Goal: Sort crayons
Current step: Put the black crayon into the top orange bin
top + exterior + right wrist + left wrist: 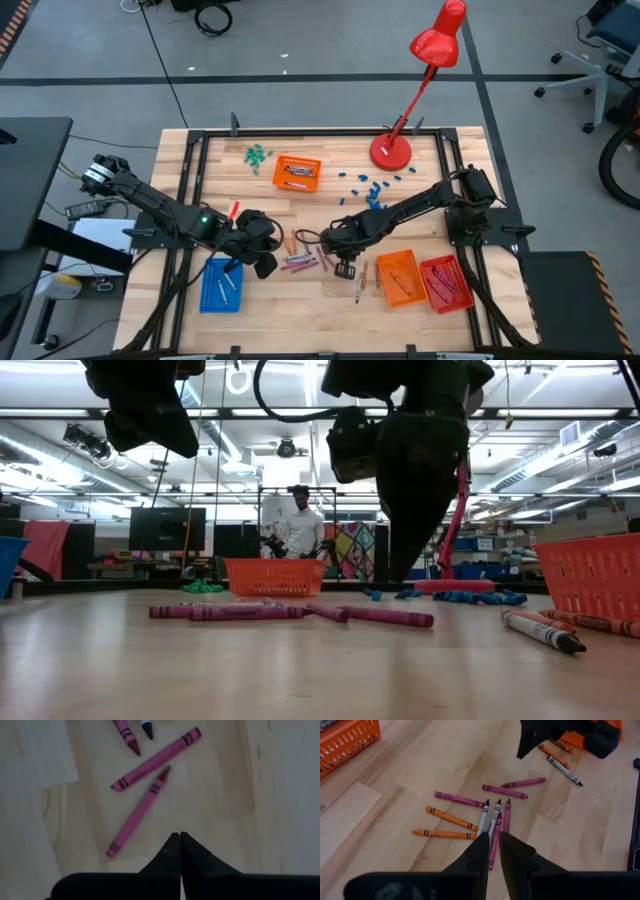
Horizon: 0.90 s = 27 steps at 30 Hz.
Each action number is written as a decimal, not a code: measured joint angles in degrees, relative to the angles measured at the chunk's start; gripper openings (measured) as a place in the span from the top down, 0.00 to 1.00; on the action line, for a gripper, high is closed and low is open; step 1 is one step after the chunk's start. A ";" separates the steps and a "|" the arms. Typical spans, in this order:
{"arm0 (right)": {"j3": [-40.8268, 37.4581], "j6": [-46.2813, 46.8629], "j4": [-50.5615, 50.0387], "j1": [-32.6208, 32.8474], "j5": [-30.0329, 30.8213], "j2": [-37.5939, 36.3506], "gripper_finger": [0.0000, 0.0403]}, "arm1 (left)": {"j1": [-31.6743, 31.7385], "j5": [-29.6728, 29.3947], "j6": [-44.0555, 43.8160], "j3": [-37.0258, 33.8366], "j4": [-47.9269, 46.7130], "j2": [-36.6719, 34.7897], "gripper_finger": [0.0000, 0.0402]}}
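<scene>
Crayons lie between both tools' trays.

High view looks straight down on the whole table. Low view faces level across it. Wrist views look closely down; all four share the magenta crayons.

The left arm's dark two-fingered claw hangs over the pale wooden surface, its fingers a narrow gap apart and holding nothing. Beyond its tips lie loose wax crayons: two orange ones, two grey-white ones side by side, and several magenta ones. An orange plastic basket sits at one corner. The other arm's dark claw hovers above magenta crayons.
</scene>
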 joint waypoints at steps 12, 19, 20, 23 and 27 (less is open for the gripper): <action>0.27 7.21 7.00 3.45 -0.67 0.22 0.75 | 0.00 -0.02 -0.02 0.00 -0.10 0.00 0.87; 0.27 8.48 6.65 3.88 2.06 0.24 0.68 | -0.50 -0.19 -1.60 0.00 1.68 0.09 0.87; 0.27 8.66 6.34 3.88 2.20 0.24 0.68 | -0.82 -0.17 -1.61 -0.02 2.05 0.10 0.87; 0.27 9.06 4.12 3.59 2.16 -0.38 0.68 | -1.81 -0.09 -1.57 -0.04 3.03 1.47 0.87; 0.27 10.91 -2.46 2.95 1.87 -3.49 0.68 | -3.01 -0.08 -1.80 -0.09 4.93 4.24 0.87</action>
